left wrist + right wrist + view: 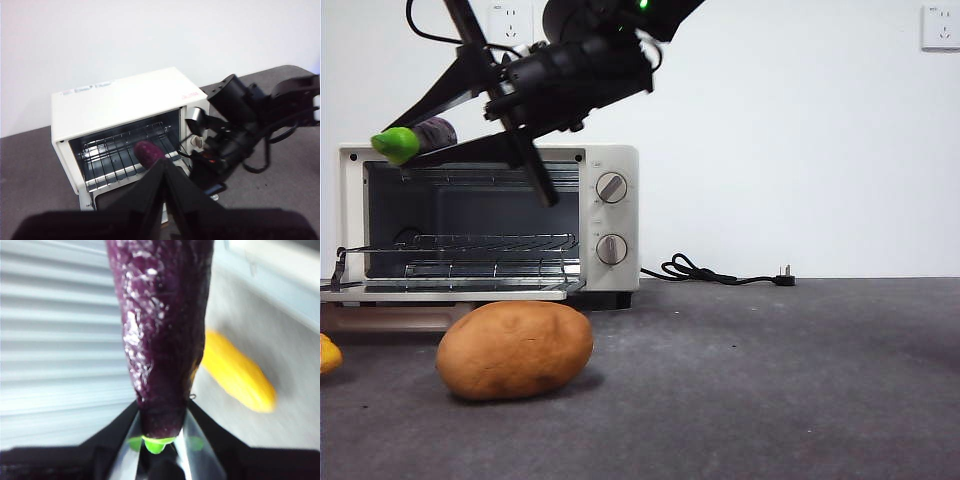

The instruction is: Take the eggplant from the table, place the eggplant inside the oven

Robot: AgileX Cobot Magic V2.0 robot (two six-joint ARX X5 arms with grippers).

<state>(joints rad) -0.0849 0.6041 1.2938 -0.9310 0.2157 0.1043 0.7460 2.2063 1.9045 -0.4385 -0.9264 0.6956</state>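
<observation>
The eggplant, dark purple with a green stem cap, hangs in the air in front of the upper left corner of the oven. My right gripper is shut on it at the cap end. The right wrist view shows the eggplant between the two jaws of the right gripper. The oven door lies open and flat, the wire rack bare. My left gripper is shut and holds nothing, back from the oven; past its tip shows the eggplant.
A fat brown potato lies on the dark grey table just in front of the open door. A yellow object sits at the left edge, also seen as the yellow object. A black power cord lies right of the oven.
</observation>
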